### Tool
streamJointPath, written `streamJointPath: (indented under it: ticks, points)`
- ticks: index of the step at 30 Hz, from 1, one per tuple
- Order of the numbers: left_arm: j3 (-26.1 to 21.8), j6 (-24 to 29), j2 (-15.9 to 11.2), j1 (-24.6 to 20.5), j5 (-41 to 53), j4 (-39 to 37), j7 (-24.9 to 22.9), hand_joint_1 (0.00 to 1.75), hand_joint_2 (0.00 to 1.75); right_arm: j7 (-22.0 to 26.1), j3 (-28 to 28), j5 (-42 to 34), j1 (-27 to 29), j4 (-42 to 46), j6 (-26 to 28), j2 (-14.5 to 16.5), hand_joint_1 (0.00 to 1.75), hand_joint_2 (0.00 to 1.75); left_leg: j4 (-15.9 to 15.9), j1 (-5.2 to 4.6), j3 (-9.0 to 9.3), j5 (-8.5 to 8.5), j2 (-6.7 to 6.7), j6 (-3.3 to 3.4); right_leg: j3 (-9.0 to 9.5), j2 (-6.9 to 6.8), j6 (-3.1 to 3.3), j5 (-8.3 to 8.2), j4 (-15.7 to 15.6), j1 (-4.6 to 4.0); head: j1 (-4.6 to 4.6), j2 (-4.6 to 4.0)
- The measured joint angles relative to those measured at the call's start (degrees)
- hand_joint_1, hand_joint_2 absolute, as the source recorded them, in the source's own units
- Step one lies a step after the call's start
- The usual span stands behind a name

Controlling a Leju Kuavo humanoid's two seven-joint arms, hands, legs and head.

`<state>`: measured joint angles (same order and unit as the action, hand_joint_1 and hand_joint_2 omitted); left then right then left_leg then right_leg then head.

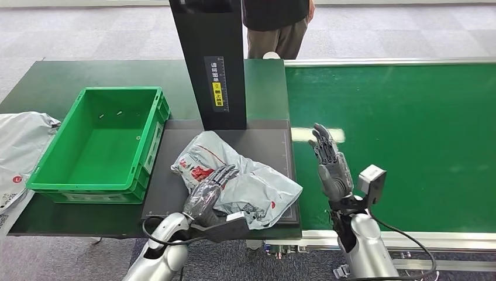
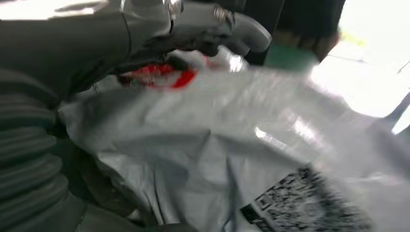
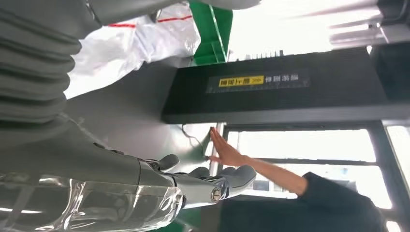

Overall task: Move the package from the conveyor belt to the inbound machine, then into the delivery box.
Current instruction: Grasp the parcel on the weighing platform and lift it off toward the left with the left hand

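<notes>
Green conveyor belt (image 1: 409, 140) runs on the right beside the black inbound machine (image 1: 222, 170); the grey package (image 1: 257, 187) lies on its platform; the left hand (image 1: 207, 190) lies open on the package; the right hand (image 1: 330, 164) hovers over the belt, fingers spread; a green delivery box (image 1: 96, 143) sits left.

Crumpled grey plastic mailer package (image 1: 245, 178) with red print and a black-and-white code label, bright green plastic crate (image 1: 99, 140), green conveyor belt (image 1: 409, 134), matte black scanner platform (image 1: 175, 175), black upright column (image 1: 213, 58) bearing a yellow sticker, silver-grey robot hands.
</notes>
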<state>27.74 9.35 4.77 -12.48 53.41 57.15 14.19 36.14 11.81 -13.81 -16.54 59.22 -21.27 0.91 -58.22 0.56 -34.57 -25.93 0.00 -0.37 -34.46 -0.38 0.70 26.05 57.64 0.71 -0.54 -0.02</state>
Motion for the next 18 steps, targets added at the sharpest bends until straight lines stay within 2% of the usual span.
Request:
streamJointPath:
  ticks: [2, 6, 13, 18]
  points:
    - [0.2, -0.4, 0.2, -1.6, 1.6, -3.0, -1.9, 0.00, 1.75, -0.9, -2.5, 0.6, 1.7, 1.2, -1.1, 0.4, 0.00, 1.75, 0.0, 0.01, 0.01, 0.00, 0.01, 0.00, 0.02, 0.00, 0.00, 0.00, 0.0, 0.00, 0.00, 0.00]
    - [0.3, -0.8, 0.9, -3.9, 3.5, -7.4, -4.1, 1.73, 1.75, -2.2, -6.3, 2.5, 3.8, 2.8, -1.5, 1.7, 0.00, 1.75, 0.1, 0.01, 0.11, -0.01, 0.00, -0.01, 0.14, 0.00, 0.01, 0.02, 0.0, -0.01, 0.01, 0.00]
    - [-0.4, -1.5, 1.3, -4.2, 3.7, -8.8, -5.0, 1.75, 1.75, -3.4, -11.6, 4.1, 6.4, 4.3, -0.2, 3.6, 0.00, 1.75, 0.1, -0.01, 0.21, -0.01, 0.02, -0.01, 0.25, 0.00, 0.00, -0.01, 0.0, 0.00, 0.01, 0.00]
    - [-1.7, -1.0, 1.5, -4.1, 3.4, -8.2, -3.7, 1.75, 1.75, -4.3, -14.1, 4.9, 7.7, 5.8, 1.0, 4.8, 0.00, 1.75, 0.1, 0.00, 0.29, -0.01, 0.02, -0.01, 0.31, 0.01, 0.00, -0.01, 0.0, 0.00, 0.00, 0.00]
